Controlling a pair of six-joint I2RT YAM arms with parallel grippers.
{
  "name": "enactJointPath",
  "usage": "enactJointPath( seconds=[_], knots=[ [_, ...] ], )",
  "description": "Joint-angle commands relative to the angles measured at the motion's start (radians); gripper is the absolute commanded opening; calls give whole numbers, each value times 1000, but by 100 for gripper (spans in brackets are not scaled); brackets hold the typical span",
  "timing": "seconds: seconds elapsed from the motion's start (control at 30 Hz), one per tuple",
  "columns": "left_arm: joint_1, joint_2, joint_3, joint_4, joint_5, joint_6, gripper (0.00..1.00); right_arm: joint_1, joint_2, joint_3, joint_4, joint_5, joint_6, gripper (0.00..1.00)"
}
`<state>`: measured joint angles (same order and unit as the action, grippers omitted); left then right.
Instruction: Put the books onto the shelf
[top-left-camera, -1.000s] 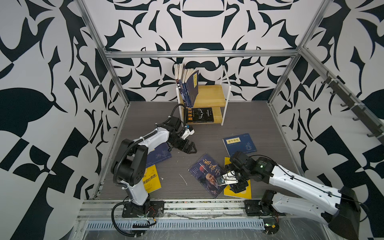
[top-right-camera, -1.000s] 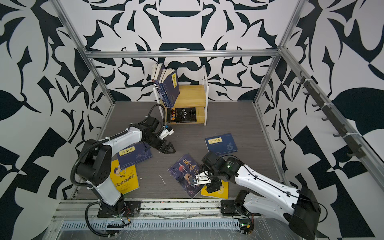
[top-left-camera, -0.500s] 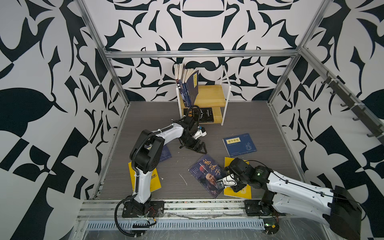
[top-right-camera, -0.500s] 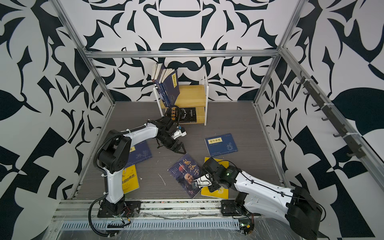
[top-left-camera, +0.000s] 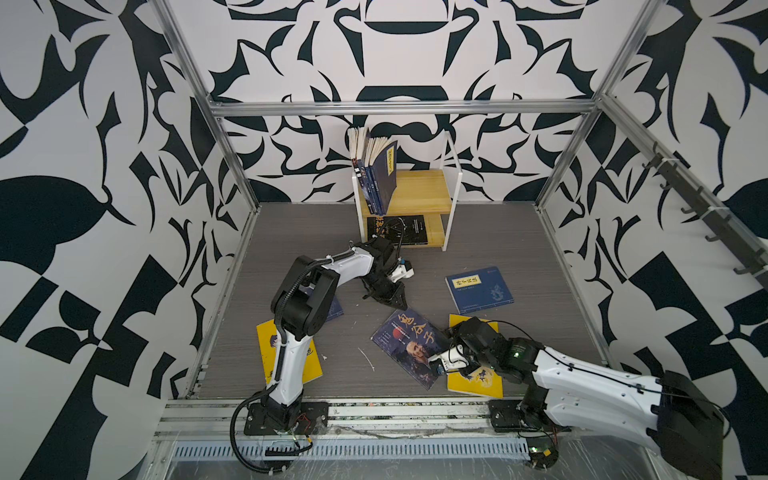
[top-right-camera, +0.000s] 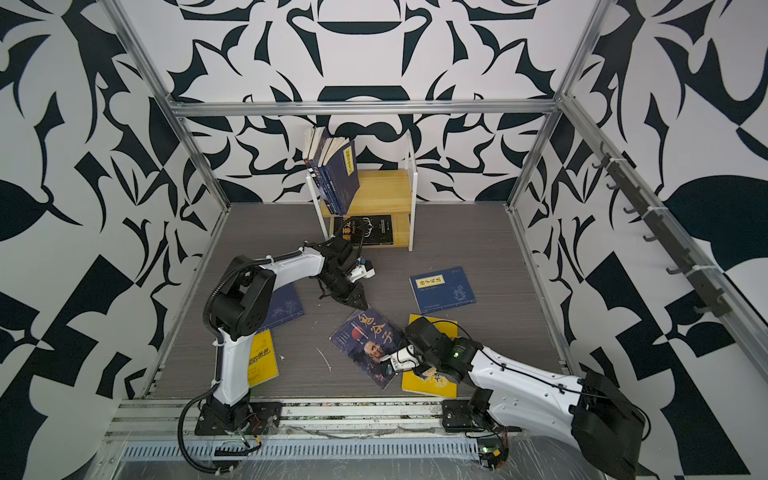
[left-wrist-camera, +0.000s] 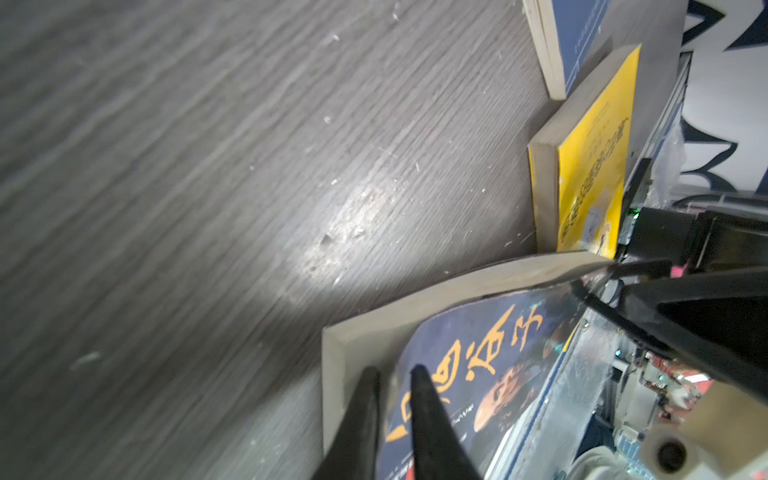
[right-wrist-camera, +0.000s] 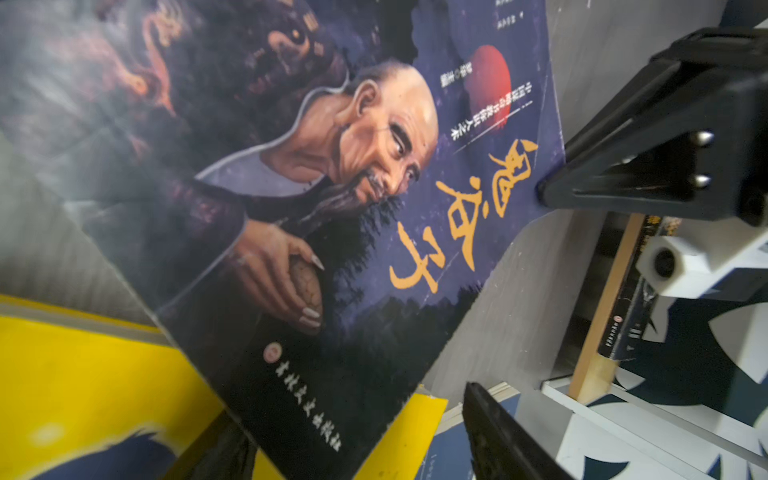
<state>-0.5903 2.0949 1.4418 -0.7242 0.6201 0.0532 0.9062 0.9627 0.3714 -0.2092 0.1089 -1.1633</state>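
One book (left-wrist-camera: 478, 357) corner pinched in narrowed left pincer (left-wrist-camera: 394, 370).

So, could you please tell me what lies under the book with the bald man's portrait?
The portrait book overlaps a yellow book along one edge. Whatever else lies beneath is hidden by its cover.

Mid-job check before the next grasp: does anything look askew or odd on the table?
Yes. The portrait book lies skewed, one edge propped on the yellow book, its cover corner curled up at the left tool. On the shelf, the navy books lean sideways, pages fanned.
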Motion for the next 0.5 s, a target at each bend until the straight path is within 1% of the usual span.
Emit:
enactJointPath(
  seconds=[0.0,0.07,0.17,0.2,0.23,0.27,0.37,0.4,0.43,0.47],
  knots=[
    [-12,45,14,-31,-20,-13,12,3,-15,4,132,34,-20,74],
    [-13,52,14,-29,-32,-13,8,4,-9,17,157,32,-28,72],
    [-14,59,15,-29,-34,-14,6,3,16,39,181,20,-37,68],
    [-14,60,17,-32,-41,-14,6,3,29,43,192,11,-40,65],
    [-16,59,16,-31,-45,-14,5,4,42,43,207,4,-43,60],
    [-16,58,15,-32,-49,-14,5,3,54,43,223,-1,-41,53],
    [-16,46,4,-28,-64,-14,5,4,100,43,258,-13,-44,25],
    [-16,40,-2,-26,-73,-12,4,3,114,46,266,-13,-51,11],
    [-14,31,-5,-29,-83,-8,4,3,126,48,274,-14,-56,0],
    [-11,21,-7,-32,-89,1,4,3,133,53,277,-14,-63,0]
  ],
)
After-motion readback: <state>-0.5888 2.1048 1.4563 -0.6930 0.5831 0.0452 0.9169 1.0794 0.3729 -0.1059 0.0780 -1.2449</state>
